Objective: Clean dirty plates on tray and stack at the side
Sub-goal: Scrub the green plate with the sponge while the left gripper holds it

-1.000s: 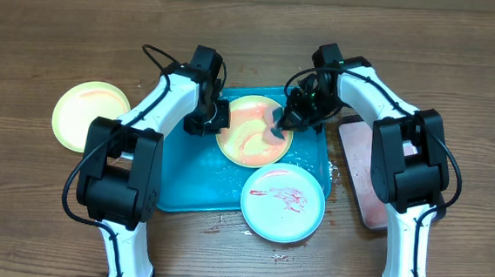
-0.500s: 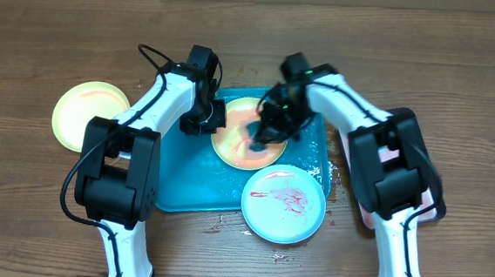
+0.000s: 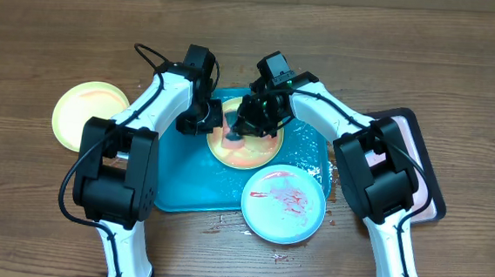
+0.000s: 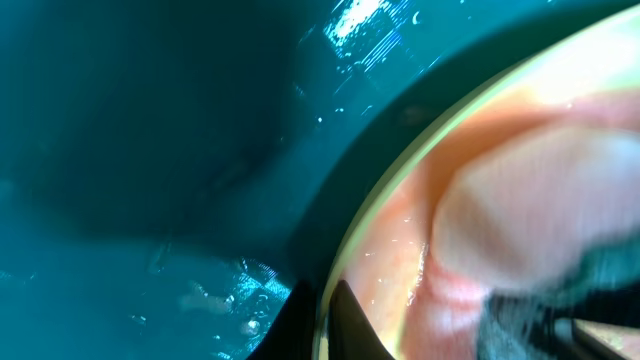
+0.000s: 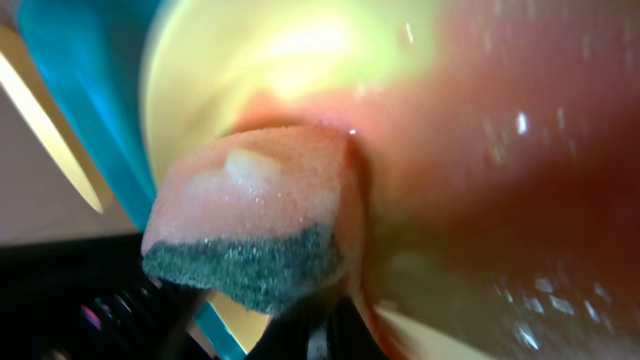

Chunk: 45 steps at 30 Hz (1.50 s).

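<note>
A yellow-green plate point(image 3: 248, 150) smeared with orange sauce lies on the teal tray point(image 3: 183, 182). My left gripper point(image 3: 211, 118) is shut on its left rim; in the left wrist view the jaws point(image 4: 320, 318) pinch the plate point(image 4: 480, 190) edge over the tray point(image 4: 150, 150). My right gripper point(image 3: 253, 126) is shut on a pink-and-green sponge point(image 5: 255, 225) and presses it onto the plate point(image 5: 470, 130) near its left part. A light blue plate point(image 3: 283, 202) with red smears lies at the tray's front right corner. A second yellow-green plate point(image 3: 90, 114) lies on the table at the left.
A black-rimmed tray with a pinkish inside point(image 3: 416, 163) lies to the right of the teal tray. Wet spots and crumbs lie on the wood table point(image 3: 224, 228) near the tray's front edge.
My right gripper has swept left across the plate with the sponge, and its arm has swung left over the pinkish tray. The plate has shifted slightly left. The left gripper keeps its hold on the rim.
</note>
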Each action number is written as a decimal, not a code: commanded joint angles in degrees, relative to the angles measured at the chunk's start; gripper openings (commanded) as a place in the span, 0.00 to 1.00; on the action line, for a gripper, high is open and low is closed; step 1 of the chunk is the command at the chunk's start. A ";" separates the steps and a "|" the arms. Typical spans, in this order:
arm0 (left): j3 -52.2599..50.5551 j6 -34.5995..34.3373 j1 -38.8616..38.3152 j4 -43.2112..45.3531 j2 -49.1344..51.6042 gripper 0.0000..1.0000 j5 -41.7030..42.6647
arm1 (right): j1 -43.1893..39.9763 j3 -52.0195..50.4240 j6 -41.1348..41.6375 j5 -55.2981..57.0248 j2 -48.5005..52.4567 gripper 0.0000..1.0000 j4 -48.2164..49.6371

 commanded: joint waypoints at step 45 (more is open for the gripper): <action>-0.66 -2.25 -0.87 -0.15 -16.09 0.04 -7.74 | -7.15 4.37 -27.78 18.53 -24.28 0.04 -28.59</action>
